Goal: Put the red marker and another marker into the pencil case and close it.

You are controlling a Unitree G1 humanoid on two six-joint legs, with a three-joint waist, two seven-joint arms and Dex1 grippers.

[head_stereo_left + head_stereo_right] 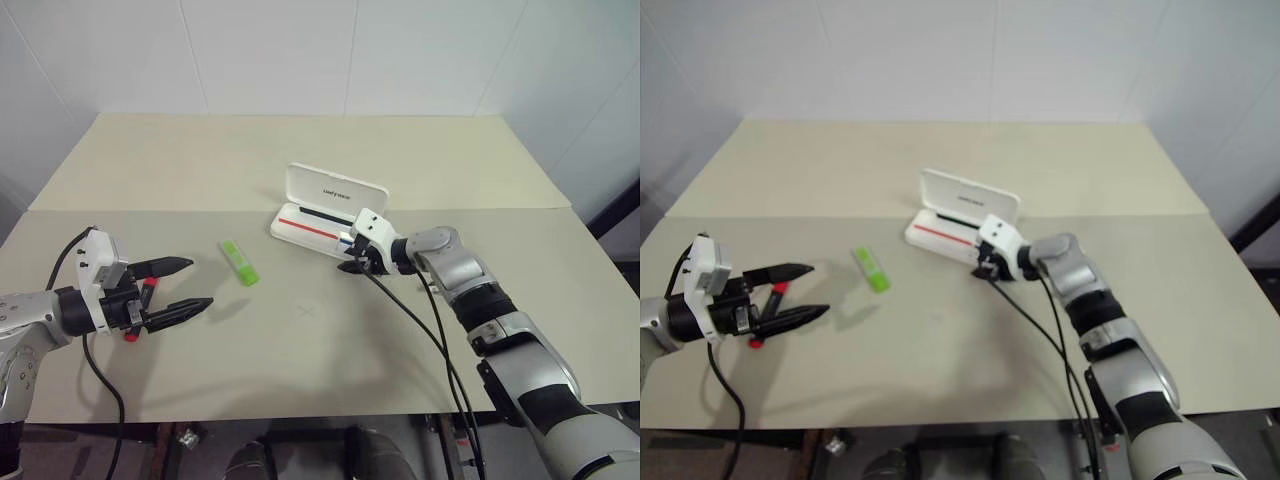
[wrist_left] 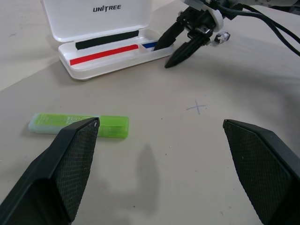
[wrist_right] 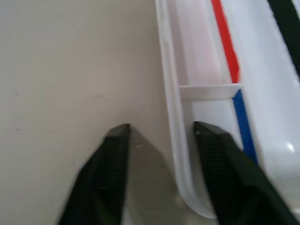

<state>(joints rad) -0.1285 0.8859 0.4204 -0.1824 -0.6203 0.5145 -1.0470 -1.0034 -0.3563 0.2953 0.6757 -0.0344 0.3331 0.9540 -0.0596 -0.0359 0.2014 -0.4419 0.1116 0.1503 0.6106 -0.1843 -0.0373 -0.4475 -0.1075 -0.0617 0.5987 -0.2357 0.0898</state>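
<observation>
Matte beige table (image 1: 300, 380), glossy rounded case (image 1: 325, 210)

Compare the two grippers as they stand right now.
The left gripper hangs wide open over the table, short of the green marker; the right gripper has its fingers closer together, straddling the front wall of the open pencil case. Both hold nothing.

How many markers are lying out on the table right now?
2: the lime-green marker, flat on the table between the left gripper and the open pencil case, and a black marker with red ends under the left gripper. Another could be hidden inside the case.
</observation>
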